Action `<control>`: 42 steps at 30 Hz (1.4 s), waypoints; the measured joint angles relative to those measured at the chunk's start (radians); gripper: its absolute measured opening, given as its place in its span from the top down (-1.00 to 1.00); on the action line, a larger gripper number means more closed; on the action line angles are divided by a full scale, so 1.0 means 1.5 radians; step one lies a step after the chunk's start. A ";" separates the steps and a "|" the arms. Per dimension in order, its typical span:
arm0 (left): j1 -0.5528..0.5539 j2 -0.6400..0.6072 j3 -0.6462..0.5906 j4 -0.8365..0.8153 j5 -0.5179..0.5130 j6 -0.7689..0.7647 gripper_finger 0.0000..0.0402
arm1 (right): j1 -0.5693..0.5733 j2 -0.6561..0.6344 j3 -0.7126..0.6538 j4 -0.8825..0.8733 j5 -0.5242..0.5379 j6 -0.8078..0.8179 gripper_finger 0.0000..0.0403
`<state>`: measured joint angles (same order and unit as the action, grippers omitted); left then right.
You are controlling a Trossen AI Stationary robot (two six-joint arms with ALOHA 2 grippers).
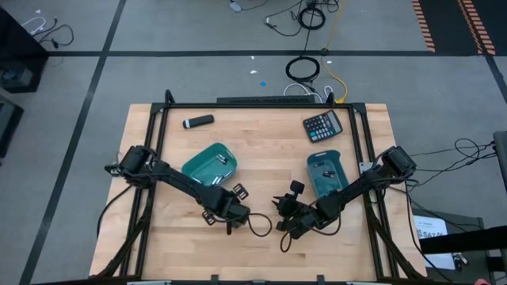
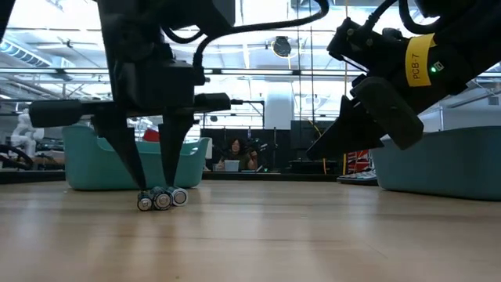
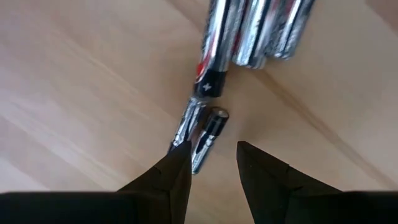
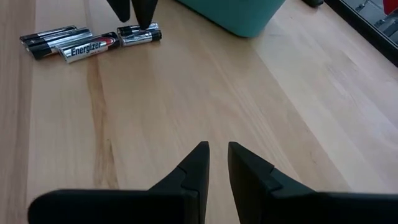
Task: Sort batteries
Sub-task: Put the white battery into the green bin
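In the overhead picture, left to right: a black marker-like cylinder (image 1: 198, 121) lay at the upper left of the counter (image 1: 261, 142), and below it sat a teal tray (image 1: 207, 165). The left pincer (image 1: 230, 227) stood low at the centre, just left of the middle. The right pincer (image 1: 283, 224) was beside it to the right, with a second teal tray (image 1: 325, 172) above and right of it and a calculator (image 1: 323, 125) at the upper right.

In the level picture, the left pincer (image 2: 153, 184) pointed straight down at lower left, its fingers parted, their tips right at the batteries (image 2: 161, 198). Its wrist picture showed two small batteries (image 3: 200, 130) lying side by side at the centre, the gap of the released fingers by their near ends, one fingertip (image 3: 180, 152) touching them; larger silvery ones (image 3: 252, 31) lay at the top.

The right pincer (image 4: 214, 152) hung over bare wood, fingers slightly apart, grasping nothing, well apart from the batteries (image 4: 87, 42) at that picture's upper left.
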<state>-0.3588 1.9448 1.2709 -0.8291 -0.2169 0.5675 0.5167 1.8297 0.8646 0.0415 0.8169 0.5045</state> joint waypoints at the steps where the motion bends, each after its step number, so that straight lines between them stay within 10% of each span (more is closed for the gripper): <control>1: 0.002 0.001 0.000 0.000 -0.001 0.001 0.31 | 0.000 0.000 0.000 0.000 -0.001 0.000 0.75; 10: 0.018 0.004 0.000 0.001 0.035 0.047 0.35 | 0.000 0.000 0.000 0.000 -0.002 0.000 0.75; 21: 0.013 0.049 0.005 -0.023 0.047 0.003 0.89 | 0.000 0.000 0.000 0.000 -0.003 -0.001 0.75; 42: 0.080 -0.157 0.037 -0.333 -0.092 -0.387 0.89 | 0.000 0.000 0.000 0.022 -0.004 -0.008 0.75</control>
<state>-0.2390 1.7092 1.3267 -1.3289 -0.3548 -0.0127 0.5171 1.8294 0.8646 0.0747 0.8116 0.4923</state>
